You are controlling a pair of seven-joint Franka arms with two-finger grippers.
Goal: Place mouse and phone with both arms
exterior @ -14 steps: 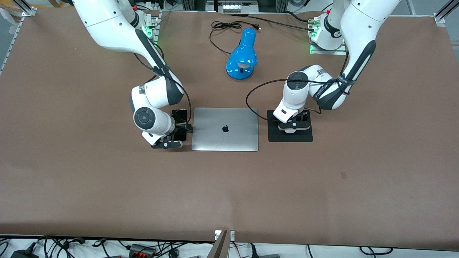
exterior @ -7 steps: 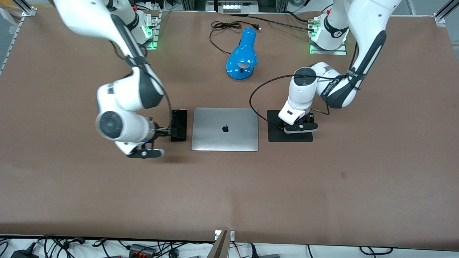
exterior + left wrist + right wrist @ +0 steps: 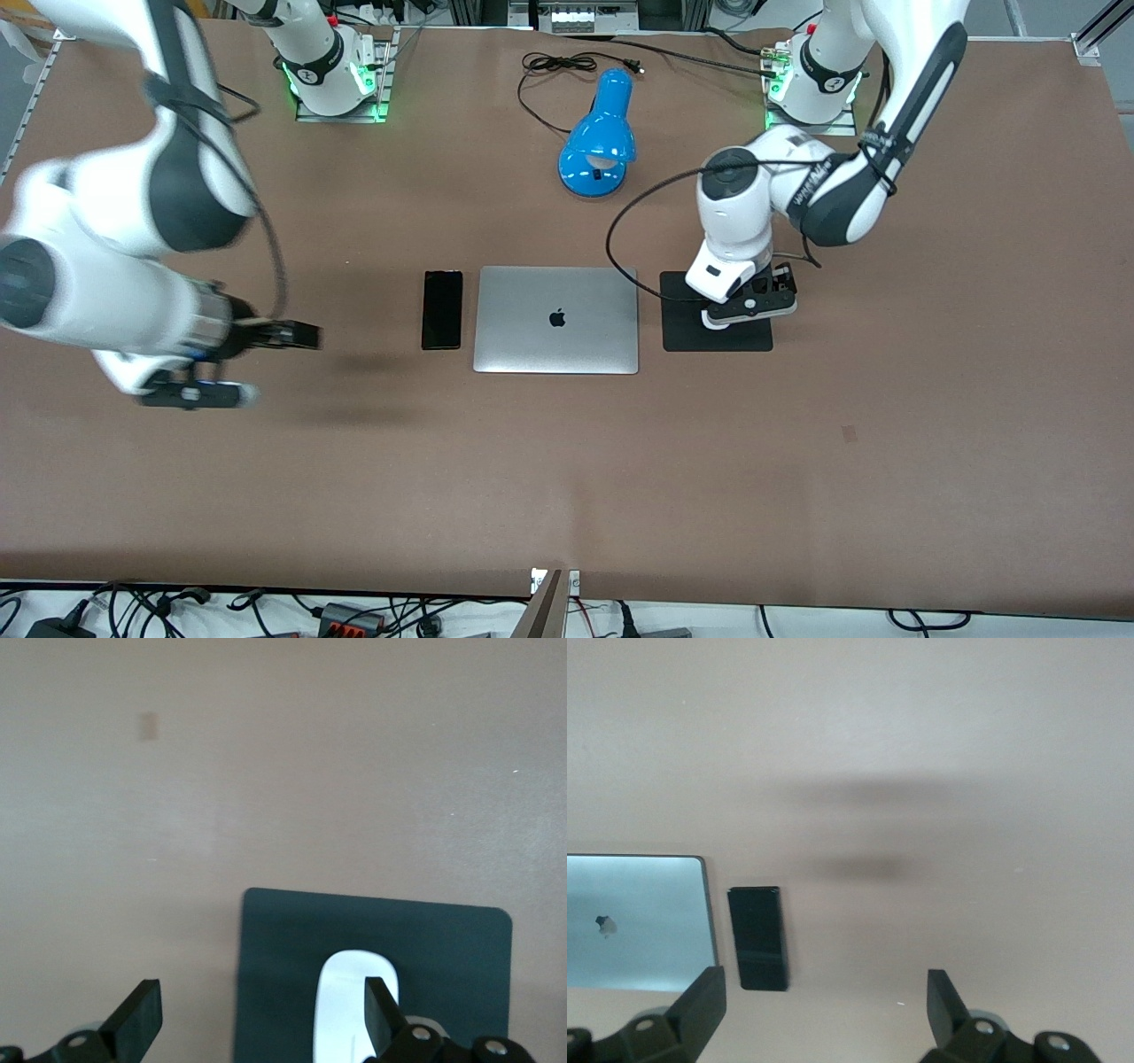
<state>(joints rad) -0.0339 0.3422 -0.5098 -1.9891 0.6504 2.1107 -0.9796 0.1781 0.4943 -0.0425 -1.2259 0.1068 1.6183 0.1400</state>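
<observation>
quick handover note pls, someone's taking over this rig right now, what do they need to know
Right pincer: open, holding nothing, up over bare table toward the right arm's end, well away from the phone.
Left pincer: open, up over the black mat, fingers apart with nothing between them.
Phone: flat on the table, right beside the closed laptop, not touching it.
Mouse: resting on the mat, free of the pincer.
Done: both things are set down and let go.
Left: only pulling the left arm clear, it seems.
</observation>
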